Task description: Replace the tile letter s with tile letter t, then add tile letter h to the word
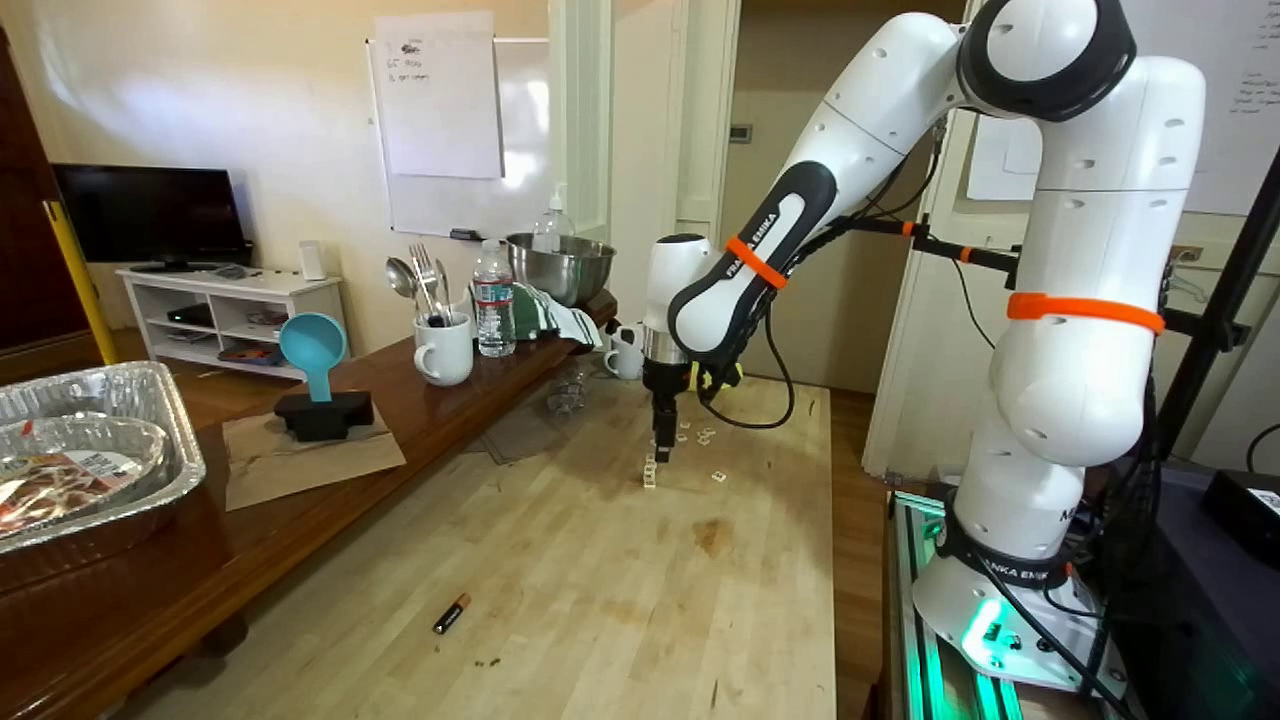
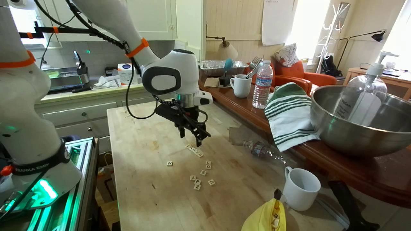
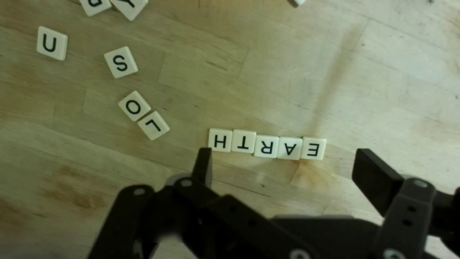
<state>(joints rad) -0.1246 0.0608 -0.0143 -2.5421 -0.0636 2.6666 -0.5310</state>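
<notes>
In the wrist view the tile H (image 3: 220,140), tile T (image 3: 244,141), tile R (image 3: 266,146), tile A (image 3: 289,148) and tile E (image 3: 313,148) form a row reading EARTH, upside down there. R, A and E sit slightly offset from T and H. The tile S (image 3: 121,62) lies apart from the row, face up. My gripper (image 3: 284,151) is open and empty, its fingers spread wider than the row. In an exterior view my gripper (image 2: 190,139) hangs above the table near the word row (image 2: 194,150).
Loose tiles U (image 3: 52,43), O (image 3: 134,105) and L (image 3: 153,125) lie near S; tile W (image 2: 169,163) lies apart. A lying bottle (image 2: 263,150), white mug (image 2: 301,189) and yellow pouch (image 2: 265,218) are on the table. A battery (image 1: 451,613) lies nearer one end.
</notes>
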